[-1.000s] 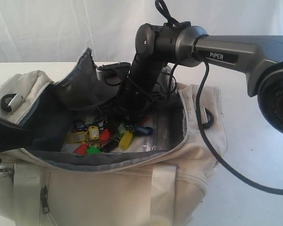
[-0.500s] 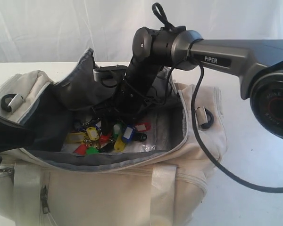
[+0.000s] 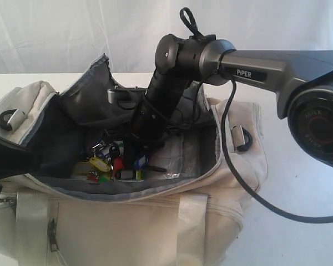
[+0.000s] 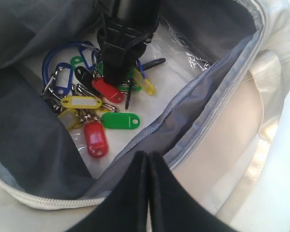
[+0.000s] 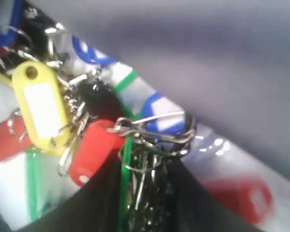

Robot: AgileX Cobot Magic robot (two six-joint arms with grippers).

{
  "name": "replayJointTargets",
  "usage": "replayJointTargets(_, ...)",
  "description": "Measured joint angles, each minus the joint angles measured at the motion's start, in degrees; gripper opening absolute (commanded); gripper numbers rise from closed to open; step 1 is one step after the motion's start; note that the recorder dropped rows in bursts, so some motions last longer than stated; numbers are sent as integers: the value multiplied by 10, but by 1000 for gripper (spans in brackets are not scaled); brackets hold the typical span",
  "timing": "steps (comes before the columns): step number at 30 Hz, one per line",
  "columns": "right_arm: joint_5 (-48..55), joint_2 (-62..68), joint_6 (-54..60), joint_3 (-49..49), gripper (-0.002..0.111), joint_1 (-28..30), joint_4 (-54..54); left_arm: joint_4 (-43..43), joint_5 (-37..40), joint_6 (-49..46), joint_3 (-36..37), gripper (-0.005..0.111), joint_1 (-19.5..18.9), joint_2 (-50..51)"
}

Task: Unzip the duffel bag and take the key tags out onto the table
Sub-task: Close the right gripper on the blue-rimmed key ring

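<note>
The cream duffel bag (image 3: 127, 227) lies unzipped on the white table (image 3: 299, 183), its dark lining showing. The key tags (image 3: 108, 163) are a coloured bunch on metal rings on the bag's floor. My right gripper (image 3: 134, 166) reaches down inside the bag into the bunch. In the right wrist view my right gripper (image 5: 145, 164) is closed on metal rings and a green tag, with the yellow and red key tags (image 5: 43, 108) beside it. My left gripper (image 4: 148, 157) is shut with nothing between its fingers, just above the bag's near rim (image 4: 193, 130). The left wrist view also shows the key tags (image 4: 94, 121).
The open flap (image 3: 89, 94) stands up behind the tags. A black D-ring (image 3: 241, 138) and pale webbing straps (image 3: 191, 227) sit on the bag's sides. A black cable (image 3: 250, 194) hangs from the right arm over the bag's right end. A white curtain forms the backdrop.
My right gripper has gone lower and to the left into the key tags, and its jaws have closed on them. The tags have bunched together. My left gripper has stayed put.
</note>
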State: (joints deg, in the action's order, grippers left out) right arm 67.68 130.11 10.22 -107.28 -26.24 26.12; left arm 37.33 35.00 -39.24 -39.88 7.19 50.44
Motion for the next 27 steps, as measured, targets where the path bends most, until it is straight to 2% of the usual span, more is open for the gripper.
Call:
replayJointTargets(7,8,-11,18,2,0,0,-1,0,0,0,0,0,0,0)
replayJointTargets(18,20,-104,23,5,0,0,-94,0,0,0,0,0,0,0)
replayJointTargets(27,22,-161,23,5,0,0,-125,0,0,0,0,0,0,0)
